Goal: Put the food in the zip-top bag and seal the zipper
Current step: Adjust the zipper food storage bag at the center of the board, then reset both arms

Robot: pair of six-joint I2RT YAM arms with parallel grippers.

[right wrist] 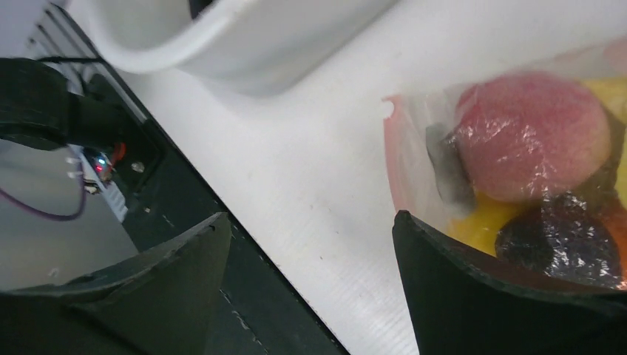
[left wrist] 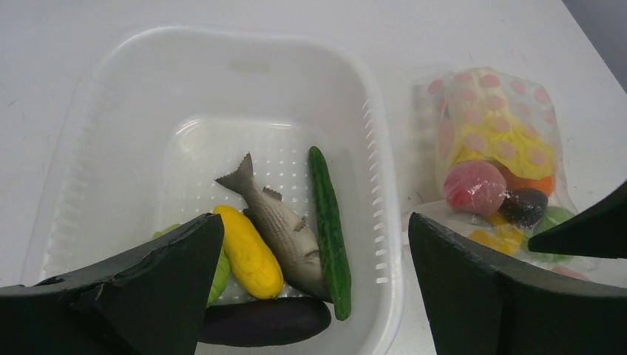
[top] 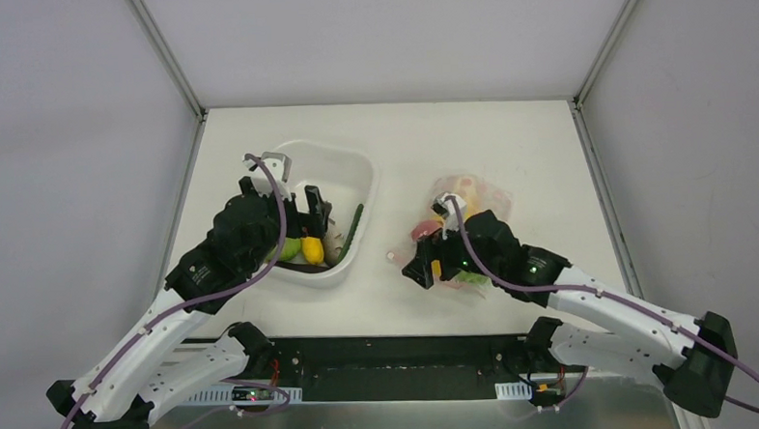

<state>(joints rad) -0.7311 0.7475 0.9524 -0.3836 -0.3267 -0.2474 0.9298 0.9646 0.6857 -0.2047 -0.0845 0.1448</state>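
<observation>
The table [top: 508, 136] carries everything. The white tub [left wrist: 251, 70] sits on its left half, reaching towards the near edge. The zip-top bag [left wrist: 488, 118] lies flat on the right half, just beside the tub and closer to the near edge.

My left gripper [left wrist: 316, 222] hangs over the near part of the tub, jaws spread wide with nothing between them. My right gripper [right wrist: 312, 217] is low over the table at the bag's near-left corner. Its jaws stand apart with only bare table between them, and the bag's edge lies just beside one finger.

The food is split between the two. In the tub, bunched at its near end, lie a grey fish [left wrist: 277, 222], a cucumber [left wrist: 329, 229], a yellow piece [left wrist: 248, 251], a dark purple aubergine [left wrist: 266, 322] and a green piece [left wrist: 218, 270], which my finger partly hides. Inside the bag are a pink-red ball [left wrist: 473, 185], a dark piece [left wrist: 523, 205], an orange piece [left wrist: 536, 183] and some yellow.

The zipper [right wrist: 390, 155] runs along the bag edge beside my right finger. I cannot tell whether it is sealed.
</observation>
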